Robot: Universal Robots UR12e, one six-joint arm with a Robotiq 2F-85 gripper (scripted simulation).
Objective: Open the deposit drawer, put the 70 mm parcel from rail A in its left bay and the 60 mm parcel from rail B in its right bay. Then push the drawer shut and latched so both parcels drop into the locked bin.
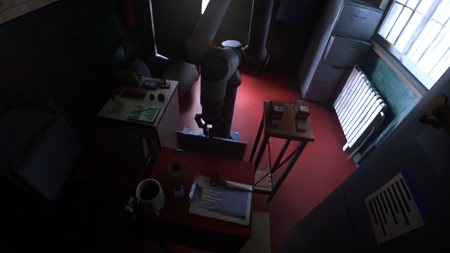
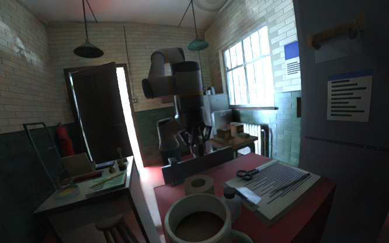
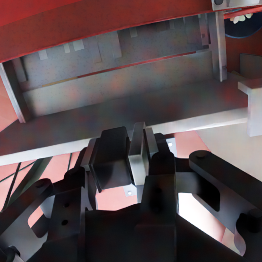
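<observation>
The drawer's bays are mostly hidden behind its grey front panel (image 1: 215,144), which stands out a little from the far edge of the red desk. I grip the drawer's grey handle (image 3: 138,156) in my closed gripper (image 3: 136,156), just beyond the panel (image 2: 201,164). The wrist camera shows a strip of the drawer's grey interior (image 3: 117,80) under the desk edge. Two brown parcels sit on the wooden stand to the right, one (image 1: 277,110) on the left rail and one (image 1: 302,110) on the right rail.
A white mug (image 1: 150,195) stands at the near left of the desk, with a tape roll (image 1: 176,170), a small bottle (image 1: 178,190), and a clipboard (image 1: 222,199) with scissors (image 1: 217,181). A side table (image 1: 140,104) stands left, and a radiator (image 1: 358,107) right.
</observation>
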